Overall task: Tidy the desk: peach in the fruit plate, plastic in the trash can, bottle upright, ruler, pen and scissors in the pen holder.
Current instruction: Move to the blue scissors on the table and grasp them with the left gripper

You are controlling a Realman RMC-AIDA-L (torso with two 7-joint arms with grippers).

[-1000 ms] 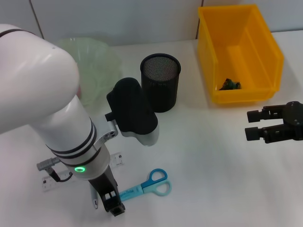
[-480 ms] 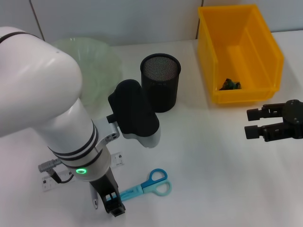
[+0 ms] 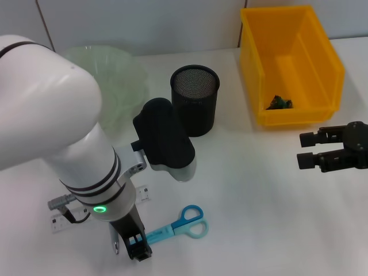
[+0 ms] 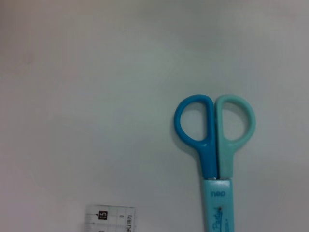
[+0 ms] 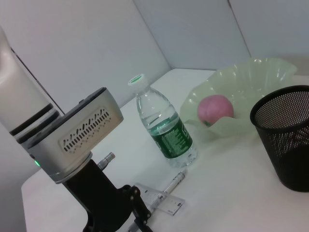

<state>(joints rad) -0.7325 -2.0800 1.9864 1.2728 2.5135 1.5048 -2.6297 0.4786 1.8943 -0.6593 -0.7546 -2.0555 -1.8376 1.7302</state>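
Scissors (image 3: 177, 226) lie just beside the left gripper (image 3: 138, 250), jaws' state hidden.

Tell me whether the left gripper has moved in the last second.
No. In the head view the left gripper has kept its place beside the scissors, which stayed put.

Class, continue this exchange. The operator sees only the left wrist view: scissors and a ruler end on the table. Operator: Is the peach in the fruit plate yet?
Observer: Yes, the peach lies in the green fruit plate.
Operator: Is the bottle standing?
Observer: Yes, the bottle stands upright near the plate.
Operator: Where are the grippers?
Observer: The left gripper is low at the scissors' blade end; the right gripper hovers open before the yellow bin.
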